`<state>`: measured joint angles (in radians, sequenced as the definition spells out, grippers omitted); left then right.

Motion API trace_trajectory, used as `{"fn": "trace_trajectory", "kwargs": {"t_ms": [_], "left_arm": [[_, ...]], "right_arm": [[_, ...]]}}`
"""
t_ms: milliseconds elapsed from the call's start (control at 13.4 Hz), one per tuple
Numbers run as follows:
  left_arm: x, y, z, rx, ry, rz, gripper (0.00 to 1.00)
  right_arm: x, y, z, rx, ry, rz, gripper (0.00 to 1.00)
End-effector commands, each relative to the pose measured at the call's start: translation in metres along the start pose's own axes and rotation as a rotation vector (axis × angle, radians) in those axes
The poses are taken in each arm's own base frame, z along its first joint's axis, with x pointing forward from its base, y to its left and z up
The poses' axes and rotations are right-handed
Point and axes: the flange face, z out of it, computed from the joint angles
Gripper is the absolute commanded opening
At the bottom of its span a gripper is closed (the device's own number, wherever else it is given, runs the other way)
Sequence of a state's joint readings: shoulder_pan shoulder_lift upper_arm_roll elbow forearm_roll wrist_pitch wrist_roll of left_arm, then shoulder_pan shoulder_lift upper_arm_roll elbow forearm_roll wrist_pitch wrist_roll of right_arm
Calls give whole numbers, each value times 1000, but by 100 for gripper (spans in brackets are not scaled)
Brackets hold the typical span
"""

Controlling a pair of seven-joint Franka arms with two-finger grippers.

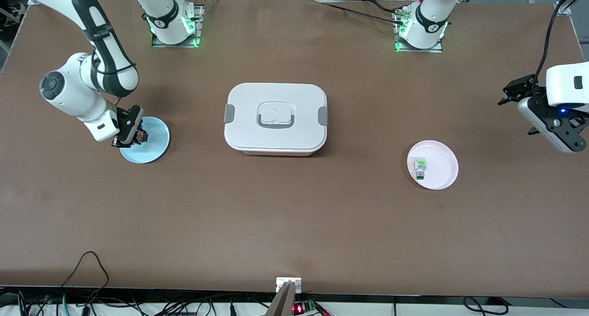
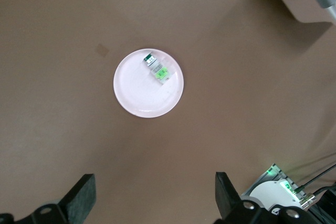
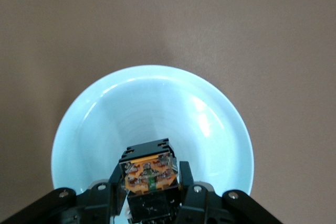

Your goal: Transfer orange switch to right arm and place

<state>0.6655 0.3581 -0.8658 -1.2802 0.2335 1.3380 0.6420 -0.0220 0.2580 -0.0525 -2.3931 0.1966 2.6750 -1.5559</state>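
Clearly the right end effector [image 3: 152, 195] is clamped on the orange switch [image 3: 149, 171] over the blue plate [image 3: 105, 124]. Tiny, rigid and light, it should sit securely, pinched by its flat black sides. Waiting, the left end effector [image 2: 155, 198] hangs apart above the pink plate [image 2: 131, 93].

Right claw [image 1: 133, 134] grips orange switch [image 1: 140, 134] over blue plate [image 1: 154, 146].

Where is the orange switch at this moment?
The orange switch is gripped in the right hand, over the light blue plate at the right arm's end of the table; the right wrist view shows it between the fingers.
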Motion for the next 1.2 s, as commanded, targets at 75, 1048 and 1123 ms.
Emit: {"fn": "trace_trajectory", "kwargs": {"t_ms": [75, 1048, 1123], "left_arm": [[-5, 0, -6, 78, -51, -29, 100], [-19, 58, -19, 18, 80, -371, 100], [-20, 61, -15, 31, 87, -381, 100]], "right_arm": [[-5, -6, 35, -37, -24, -21, 0], [15, 16, -22, 17, 20, 162, 100], [18, 21, -37, 24, 26, 219, 100]]}}
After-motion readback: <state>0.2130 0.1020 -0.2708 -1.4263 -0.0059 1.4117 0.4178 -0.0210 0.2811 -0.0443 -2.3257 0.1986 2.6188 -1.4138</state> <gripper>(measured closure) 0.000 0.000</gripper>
